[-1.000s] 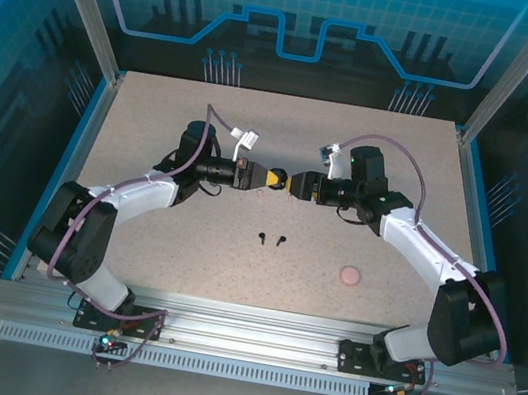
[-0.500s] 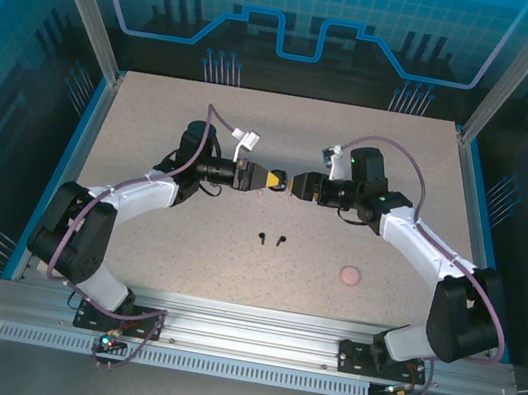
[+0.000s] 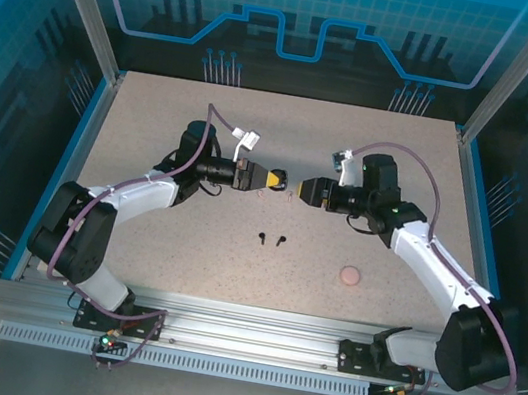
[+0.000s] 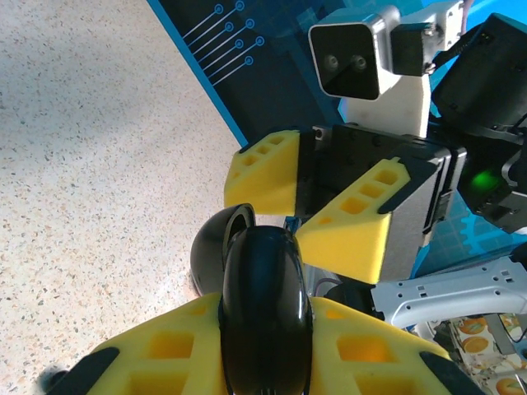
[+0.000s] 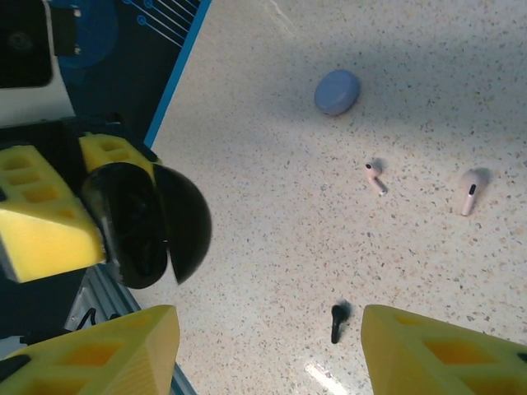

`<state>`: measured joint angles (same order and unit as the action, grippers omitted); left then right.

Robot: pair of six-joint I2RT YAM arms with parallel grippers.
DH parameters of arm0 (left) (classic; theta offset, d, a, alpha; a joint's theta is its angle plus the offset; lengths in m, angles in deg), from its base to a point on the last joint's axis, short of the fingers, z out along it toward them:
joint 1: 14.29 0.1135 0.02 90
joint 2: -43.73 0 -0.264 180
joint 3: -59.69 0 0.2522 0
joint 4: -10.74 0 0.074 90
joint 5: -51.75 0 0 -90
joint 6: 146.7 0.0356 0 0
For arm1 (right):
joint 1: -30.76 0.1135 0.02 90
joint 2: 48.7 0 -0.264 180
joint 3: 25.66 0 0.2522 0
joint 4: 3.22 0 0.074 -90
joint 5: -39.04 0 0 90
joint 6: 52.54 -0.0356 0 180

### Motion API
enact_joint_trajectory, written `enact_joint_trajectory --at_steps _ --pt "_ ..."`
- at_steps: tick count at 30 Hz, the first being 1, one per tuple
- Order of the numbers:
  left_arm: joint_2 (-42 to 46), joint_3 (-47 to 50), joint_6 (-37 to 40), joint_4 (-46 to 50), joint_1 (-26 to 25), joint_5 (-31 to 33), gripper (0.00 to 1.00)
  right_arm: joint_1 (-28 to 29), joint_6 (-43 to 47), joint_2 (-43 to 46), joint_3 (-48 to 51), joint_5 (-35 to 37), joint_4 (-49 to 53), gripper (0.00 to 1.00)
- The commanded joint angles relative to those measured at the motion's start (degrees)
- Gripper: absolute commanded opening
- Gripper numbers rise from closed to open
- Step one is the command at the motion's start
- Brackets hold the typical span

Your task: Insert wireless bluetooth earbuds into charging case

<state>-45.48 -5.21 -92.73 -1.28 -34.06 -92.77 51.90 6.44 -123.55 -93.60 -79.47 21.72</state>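
Left claw (image 4: 263, 337): gripped the open black case (image 4: 262, 271).
Right claw (image 5: 268, 350): gaped wide, empty.
Bench (image 5: 428, 90): black earbuds (image 5: 338, 321), pink earbuds (image 5: 469, 193), lavender case (image 5: 337, 91) lay scattered.

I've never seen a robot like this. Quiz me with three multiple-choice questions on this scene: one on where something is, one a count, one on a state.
1. Where is the black case?
A) lying loose
B) clamped in the left gripper
C) balanced on a camera

2. How many black earbuds lie on the table in the overhead view?
A) none
B) two
C) five

3. The black case is:
A) hinged open
B) snapped shut
C) in two separate pieces

Answers:
1 B: the left wrist view shows yellow pads squeezing it on both sides.
2 B: a pair lies side by side near the table's middle.
3 A: the right wrist view shows its two halves spread apart but joined.
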Motion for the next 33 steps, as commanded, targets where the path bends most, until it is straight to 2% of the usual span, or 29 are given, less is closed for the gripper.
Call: enact_joint_trajectory --at_steps 1,11,21,33 --pt "0.31 -1.17 0.87 -1.39 -0.27 -1.38 0.0 1.43 0.29 -0.54 -3.03 0.28 1.5 0.59" --pt "0.09 -1.88 0.36 -1.54 -0.27 -1.38 0.0 5.55 0.21 -6.44 -8.07 1.84 1.05 0.55" --pt "0.52 -2.04 0.17 -1.64 -0.31 -1.73 0.0 5.56 -0.15 -10.17 -9.0 3.55 0.28 0.44" --pt "0.7 -1.72 0.26 -1.98 -0.35 -1.9 0.0 5.7 -0.27 -11.46 -9.91 -0.43 -2.04 0.36"
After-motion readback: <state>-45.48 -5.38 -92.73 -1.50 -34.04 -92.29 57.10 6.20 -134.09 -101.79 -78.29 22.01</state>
